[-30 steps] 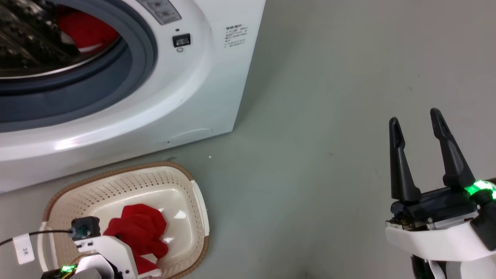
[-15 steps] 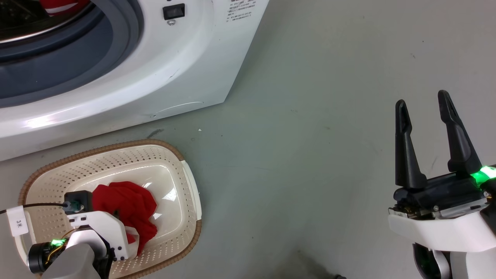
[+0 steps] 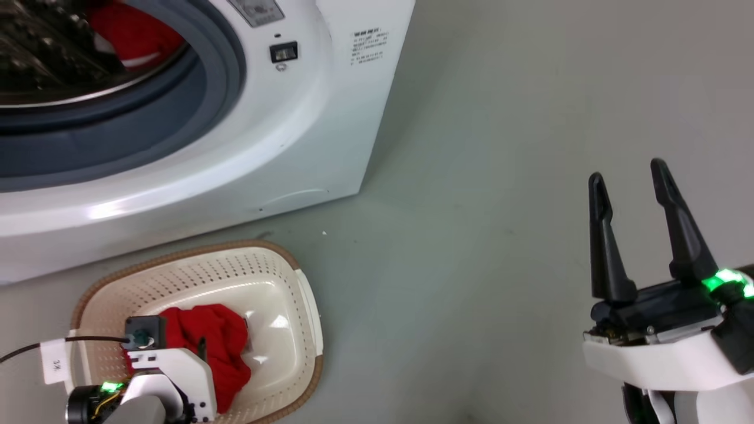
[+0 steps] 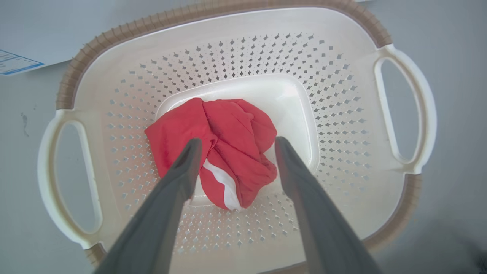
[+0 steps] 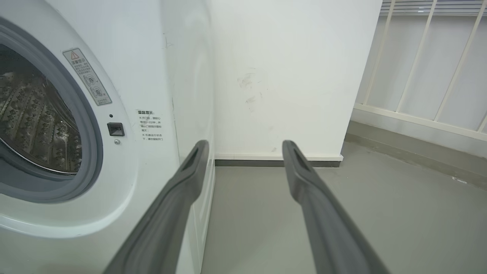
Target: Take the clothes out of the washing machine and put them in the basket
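The white washing machine [image 3: 283, 135] stands with its porthole open, and a red garment [image 3: 132, 32] of the clothes lies in the steel drum. On the floor in front sits the cream basket [image 3: 177, 277] with a red, white-striped garment [image 3: 227, 341] in its bottom. In the left wrist view my left gripper [image 4: 237, 141] hangs open just above that garment [image 4: 228, 129], holding nothing, inside the basket [image 4: 342, 95]. My right gripper [image 3: 627, 171] stands open and empty over bare floor at the right. It points past the machine's front corner [image 5: 152, 76] in the right wrist view [image 5: 244, 144].
Grey floor [image 3: 471, 206] spreads to the right of the machine and basket. A white wall [image 5: 285, 76] and a pale railing [image 5: 426, 64] stand behind. A black cable with a white tag [image 3: 53, 368] trails from my left wrist.
The head camera dipped and came back up, shifting the whole picture. The red garment in the basket has settled into a lower heap under my left gripper. The right gripper keeps its pose.
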